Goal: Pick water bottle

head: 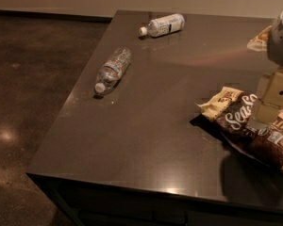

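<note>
The water bottle (112, 71), small, clear and crinkled with a white cap and a narrow pale bluish band, lies on its side on the left part of the dark table (146, 135), cap towards the near left edge. My gripper (269, 108) hangs at the far right of the view, over a brown chip bag, well to the right of the bottle and apart from it. Part of the arm above it is cut off by the frame edge.
A second bottle with a large white wrap label (163, 25) lies at the back of the table. A brown and cream chip bag (247, 126) lies under my gripper. A yellowish packet (258, 40) shows at the back right. The table's left and near edges drop to a dark floor (28, 88).
</note>
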Motion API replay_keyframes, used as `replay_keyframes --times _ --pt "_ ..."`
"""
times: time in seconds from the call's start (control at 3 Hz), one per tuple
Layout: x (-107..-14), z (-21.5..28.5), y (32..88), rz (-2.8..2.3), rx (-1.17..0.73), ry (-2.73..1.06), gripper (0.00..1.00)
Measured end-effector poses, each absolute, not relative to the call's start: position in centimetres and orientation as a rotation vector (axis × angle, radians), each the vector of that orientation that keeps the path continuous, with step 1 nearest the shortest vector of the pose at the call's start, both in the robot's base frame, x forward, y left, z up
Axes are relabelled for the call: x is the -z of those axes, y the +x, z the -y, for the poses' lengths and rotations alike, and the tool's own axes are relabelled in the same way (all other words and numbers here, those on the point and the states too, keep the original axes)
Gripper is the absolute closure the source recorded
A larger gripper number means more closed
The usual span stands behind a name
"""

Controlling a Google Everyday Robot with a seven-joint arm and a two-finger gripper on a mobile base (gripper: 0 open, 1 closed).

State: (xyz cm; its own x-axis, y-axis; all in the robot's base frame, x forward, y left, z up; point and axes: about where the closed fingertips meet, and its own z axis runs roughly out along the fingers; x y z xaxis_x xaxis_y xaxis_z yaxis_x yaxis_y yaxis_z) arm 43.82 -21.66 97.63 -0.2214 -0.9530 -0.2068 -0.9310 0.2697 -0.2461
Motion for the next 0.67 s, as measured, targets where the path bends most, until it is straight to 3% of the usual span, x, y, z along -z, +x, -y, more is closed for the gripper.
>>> replay_keyframes --times 0.67 --pt "-97.67 21.41 44.3 -2.229 0.07 -1.717 0.0"
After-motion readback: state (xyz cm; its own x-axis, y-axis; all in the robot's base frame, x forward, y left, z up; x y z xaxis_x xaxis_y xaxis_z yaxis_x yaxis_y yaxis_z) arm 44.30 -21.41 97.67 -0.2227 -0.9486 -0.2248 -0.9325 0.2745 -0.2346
